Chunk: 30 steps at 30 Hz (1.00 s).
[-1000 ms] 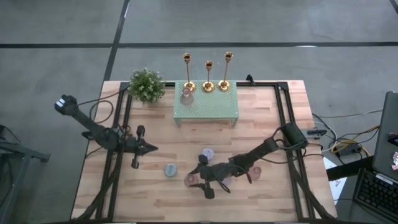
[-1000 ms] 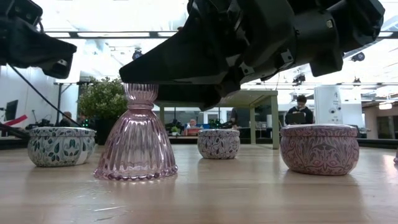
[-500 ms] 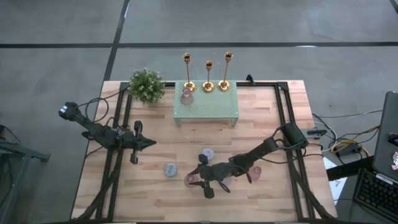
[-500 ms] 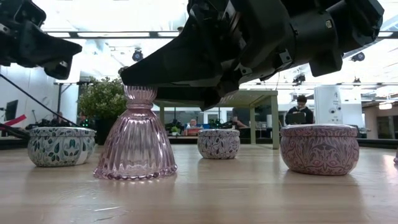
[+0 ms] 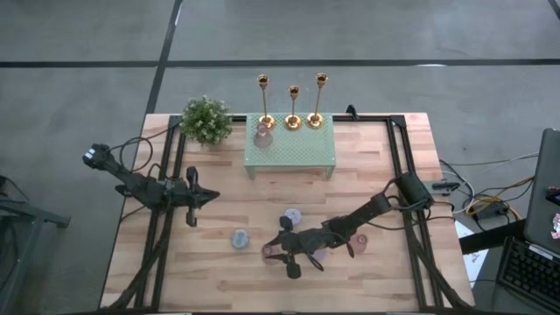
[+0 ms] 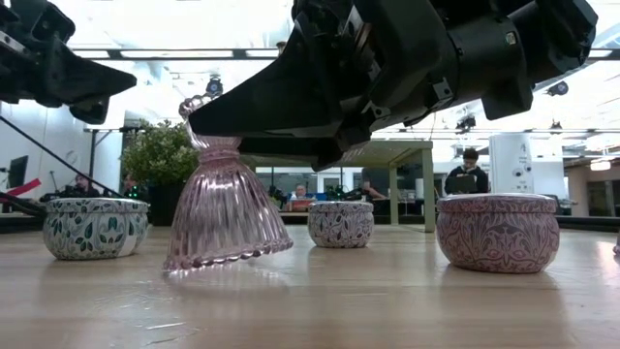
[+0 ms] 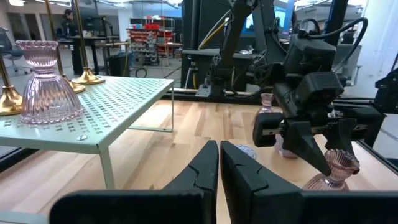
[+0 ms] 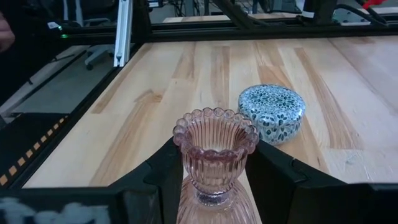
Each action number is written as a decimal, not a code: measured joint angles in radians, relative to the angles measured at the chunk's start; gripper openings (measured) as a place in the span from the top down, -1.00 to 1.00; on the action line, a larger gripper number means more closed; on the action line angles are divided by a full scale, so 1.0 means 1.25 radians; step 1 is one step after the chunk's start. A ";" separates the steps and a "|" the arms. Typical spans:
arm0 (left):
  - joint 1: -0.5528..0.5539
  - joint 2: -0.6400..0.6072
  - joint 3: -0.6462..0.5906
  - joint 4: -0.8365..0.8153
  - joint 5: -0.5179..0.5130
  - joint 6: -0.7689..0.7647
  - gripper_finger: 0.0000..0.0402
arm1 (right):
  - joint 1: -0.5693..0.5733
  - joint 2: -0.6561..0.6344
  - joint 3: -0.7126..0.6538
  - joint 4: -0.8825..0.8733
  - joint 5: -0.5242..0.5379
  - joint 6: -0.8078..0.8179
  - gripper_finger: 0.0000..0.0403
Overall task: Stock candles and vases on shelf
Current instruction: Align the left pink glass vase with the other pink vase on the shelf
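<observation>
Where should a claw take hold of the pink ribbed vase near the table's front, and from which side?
At the narrow neck of the pink ribbed vase, below the scalloped rim, fingers either side, coming level. The flared skirt is too wide. The right claw grips there now, and the vase tilts.

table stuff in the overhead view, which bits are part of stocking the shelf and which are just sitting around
Part of the job:
- pink vase tilted in the right gripper
- pink vase already on the shelf
- three candle tins: blue-patterned, lavender, pink

Just sitting there:
- potted plant
- three gold candlesticks
- left gripper, idle and shut
</observation>
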 joint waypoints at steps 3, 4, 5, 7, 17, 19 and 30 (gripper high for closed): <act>0.000 0.000 0.000 0.000 0.000 -0.001 0.89 | -0.001 0.000 0.000 0.003 0.000 -0.002 0.28; 0.000 0.000 0.000 0.000 0.000 -0.001 0.90 | -0.001 0.000 0.000 0.003 0.000 -0.003 0.28; 0.000 0.000 0.000 -0.001 0.000 -0.001 0.90 | -0.001 0.000 0.000 0.003 0.000 -0.003 0.28; 0.000 0.000 0.000 -0.001 0.000 -0.001 0.90 | -0.002 0.000 0.000 0.005 0.001 -0.005 0.28; 0.000 0.000 0.000 -0.001 -0.001 -0.004 0.90 | -0.008 -0.004 0.000 0.034 0.002 -0.018 0.28; 0.000 0.000 0.000 -0.001 -0.001 -0.004 0.90 | -0.010 -0.010 0.000 0.034 0.002 -0.022 0.29; 0.000 0.001 0.000 -0.002 -0.003 -0.004 0.90 | -0.039 -0.139 -0.013 -0.012 0.042 -0.103 0.29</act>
